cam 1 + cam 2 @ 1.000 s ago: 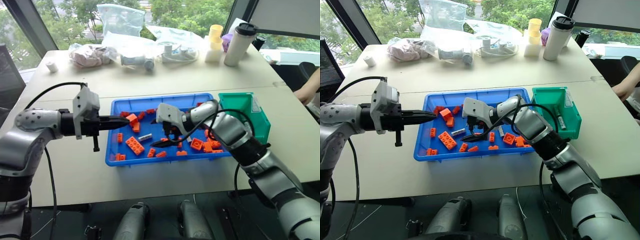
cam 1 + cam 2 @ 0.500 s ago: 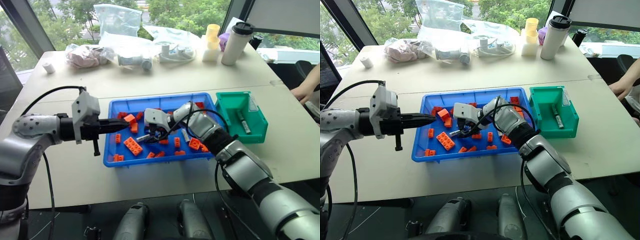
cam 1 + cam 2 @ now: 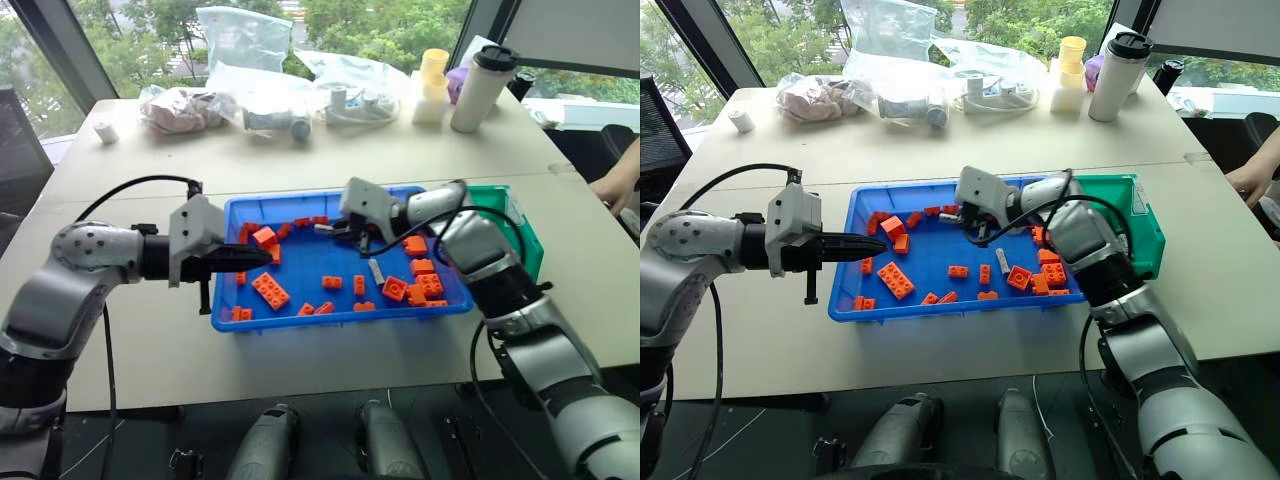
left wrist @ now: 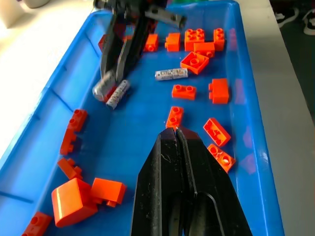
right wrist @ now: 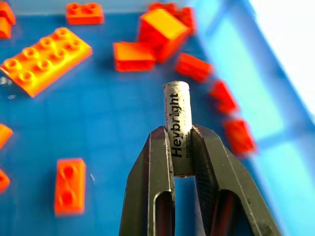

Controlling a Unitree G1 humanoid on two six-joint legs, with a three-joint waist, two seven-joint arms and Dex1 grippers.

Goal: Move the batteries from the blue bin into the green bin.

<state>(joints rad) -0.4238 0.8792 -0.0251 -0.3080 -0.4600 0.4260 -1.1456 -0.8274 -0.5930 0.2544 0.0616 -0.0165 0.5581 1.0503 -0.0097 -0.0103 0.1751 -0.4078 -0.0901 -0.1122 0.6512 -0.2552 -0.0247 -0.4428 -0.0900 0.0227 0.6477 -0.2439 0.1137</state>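
A battery (image 5: 176,115) is clamped in the right end effector (image 5: 180,147) above the blue bin (image 3: 290,316), among orange bricks (image 3: 270,290). Another battery (image 3: 376,271) lies inside, right of centre. The green bin (image 3: 1146,226) stands right. Left wrist view: left end effector (image 4: 176,132) clenched, empty.

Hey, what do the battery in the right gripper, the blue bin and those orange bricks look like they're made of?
Battery: likely metal under a matte grey-white printed wrap; black lettering shows.
Right gripper: shut on it.
Blue bin: glossy molded plastic, with soft sheen on its walls.
Orange bricks: hard shiny plastic, with molded studs.
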